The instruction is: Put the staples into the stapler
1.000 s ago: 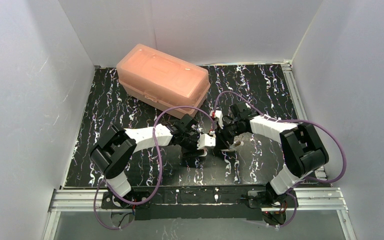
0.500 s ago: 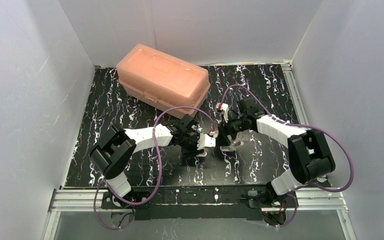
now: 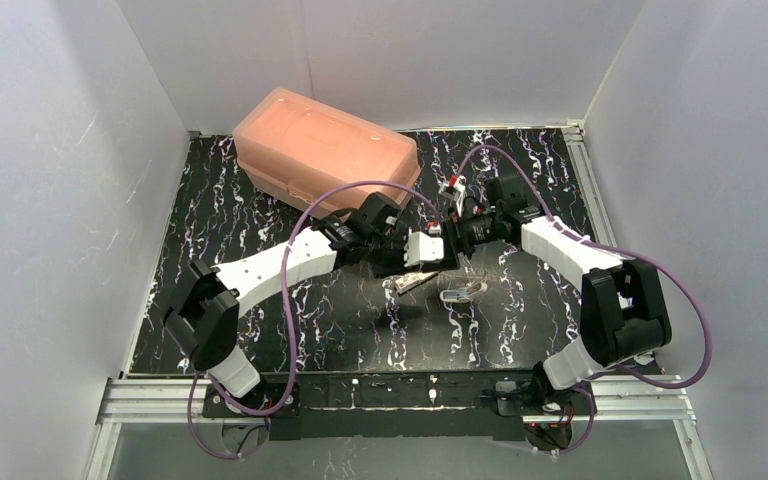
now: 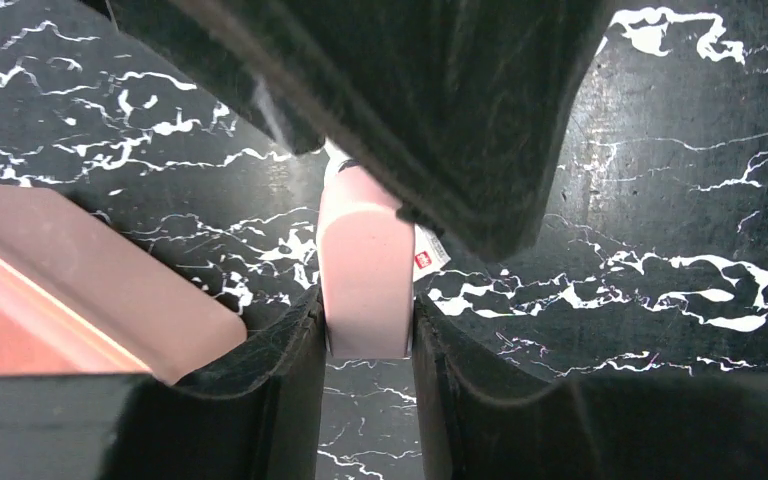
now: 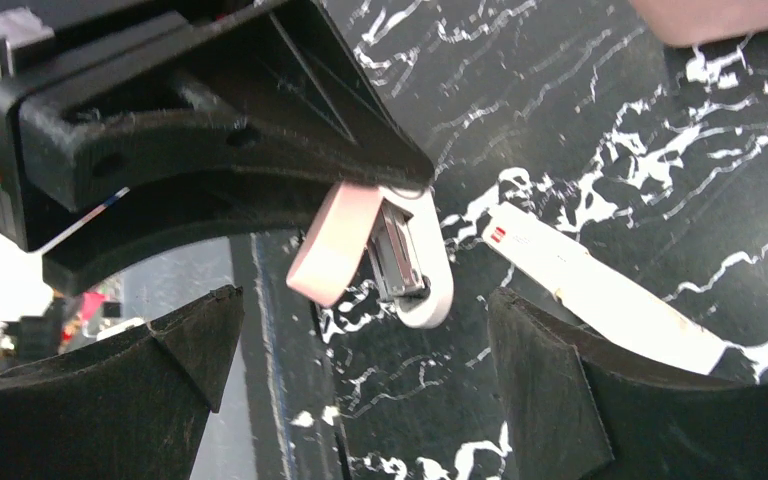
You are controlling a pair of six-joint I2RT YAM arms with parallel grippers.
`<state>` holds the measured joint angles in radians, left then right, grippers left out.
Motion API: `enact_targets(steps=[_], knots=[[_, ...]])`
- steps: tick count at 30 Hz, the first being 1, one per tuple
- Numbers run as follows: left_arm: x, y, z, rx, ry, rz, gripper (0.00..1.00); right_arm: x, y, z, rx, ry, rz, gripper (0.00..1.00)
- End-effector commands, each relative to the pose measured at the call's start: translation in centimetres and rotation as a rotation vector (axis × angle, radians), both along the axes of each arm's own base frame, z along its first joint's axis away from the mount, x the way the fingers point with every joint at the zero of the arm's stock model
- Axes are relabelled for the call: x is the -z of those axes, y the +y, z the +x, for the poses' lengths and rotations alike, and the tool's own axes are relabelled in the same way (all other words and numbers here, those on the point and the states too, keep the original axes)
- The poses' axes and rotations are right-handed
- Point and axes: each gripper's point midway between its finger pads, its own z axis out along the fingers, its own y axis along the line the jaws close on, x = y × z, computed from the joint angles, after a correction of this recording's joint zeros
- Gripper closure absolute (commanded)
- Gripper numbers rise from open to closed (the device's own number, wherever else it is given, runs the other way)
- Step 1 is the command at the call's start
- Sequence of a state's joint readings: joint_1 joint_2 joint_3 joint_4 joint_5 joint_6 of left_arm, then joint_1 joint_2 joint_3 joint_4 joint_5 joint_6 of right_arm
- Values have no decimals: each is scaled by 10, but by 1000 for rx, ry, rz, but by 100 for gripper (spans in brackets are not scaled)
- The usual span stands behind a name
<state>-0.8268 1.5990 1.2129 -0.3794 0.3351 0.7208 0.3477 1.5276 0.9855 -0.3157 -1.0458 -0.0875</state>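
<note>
White walls close in the black marbled counter (image 3: 340,330) on three sides, and the widest open stretches run along the near and right edges. A pink case (image 3: 325,160) fills the far-left corner. Mid-counter, the left gripper (image 4: 365,335) clamps the pink-and-white stapler (image 5: 380,255), which is hinged open. The right gripper (image 5: 365,300) hovers just beside it with its fingers spread wide, gripping nothing. A long white staple box (image 5: 600,290) lies flat nearby.
</note>
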Motion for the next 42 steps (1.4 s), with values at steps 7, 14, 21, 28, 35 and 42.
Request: enact_targets(steps=[7, 14, 21, 28, 35, 42], knots=[[-40, -4, -3, -61, -18, -41, 100, -40, 15, 12, 9, 125, 97, 1], [-44, -6, -1, -74, -43, -47, 100, -18, 14, 13, 26, 169, 69, 1], [-46, -5, 1, -75, -69, -54, 100, -14, 16, 11, 2, 208, 90, 5], [-45, -6, 8, -98, -89, -55, 100, -11, 18, 8, -8, 234, 115, 13], [-44, -8, 10, -102, -90, -56, 100, -13, 19, 8, -19, 236, 127, 24], [-42, -7, 12, -118, -90, -55, 100, -9, 16, 12, 18, 203, 117, 99]])
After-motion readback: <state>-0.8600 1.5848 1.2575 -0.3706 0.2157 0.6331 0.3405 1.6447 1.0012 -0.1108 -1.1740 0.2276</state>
